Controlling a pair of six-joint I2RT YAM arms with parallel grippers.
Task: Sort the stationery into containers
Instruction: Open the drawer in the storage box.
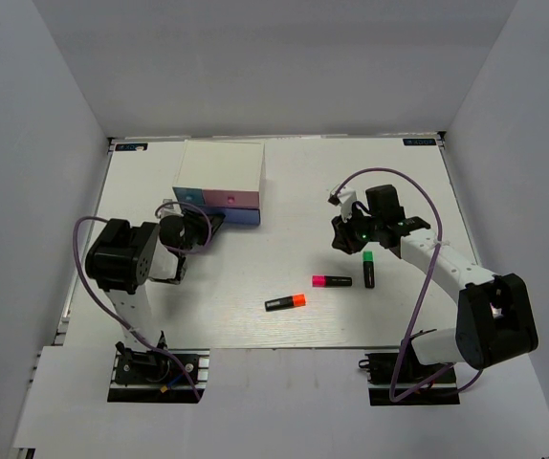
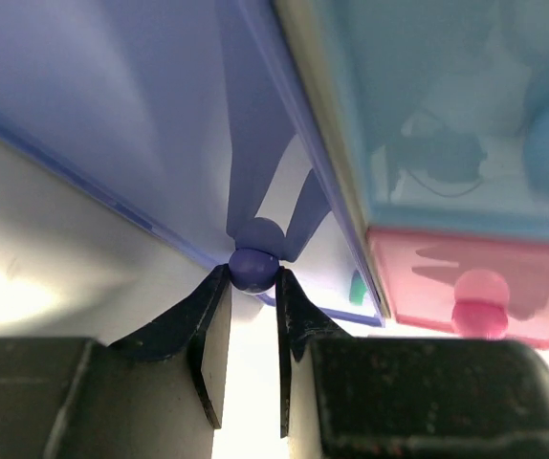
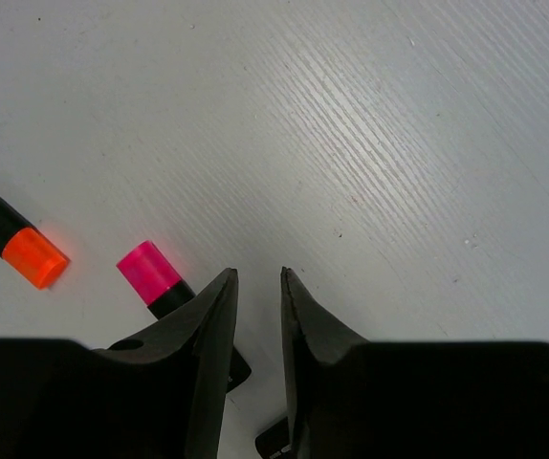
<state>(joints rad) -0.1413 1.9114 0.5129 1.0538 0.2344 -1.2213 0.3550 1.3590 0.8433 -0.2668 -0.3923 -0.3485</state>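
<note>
While grey walls (image 1: 26,143) enclose the white table (image 1: 351,182), left pincer (image 2: 252,278) grips a blue knob (image 2: 253,264), right pincer (image 3: 258,277) narrowly parted.

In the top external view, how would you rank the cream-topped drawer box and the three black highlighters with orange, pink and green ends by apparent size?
1. Cream-topped drawer box: clearly largest.
2. Orange-ended black highlighter, pink-ended black highlighter, green-ended black highlighter: all look alike, so I would not rank them.
</note>
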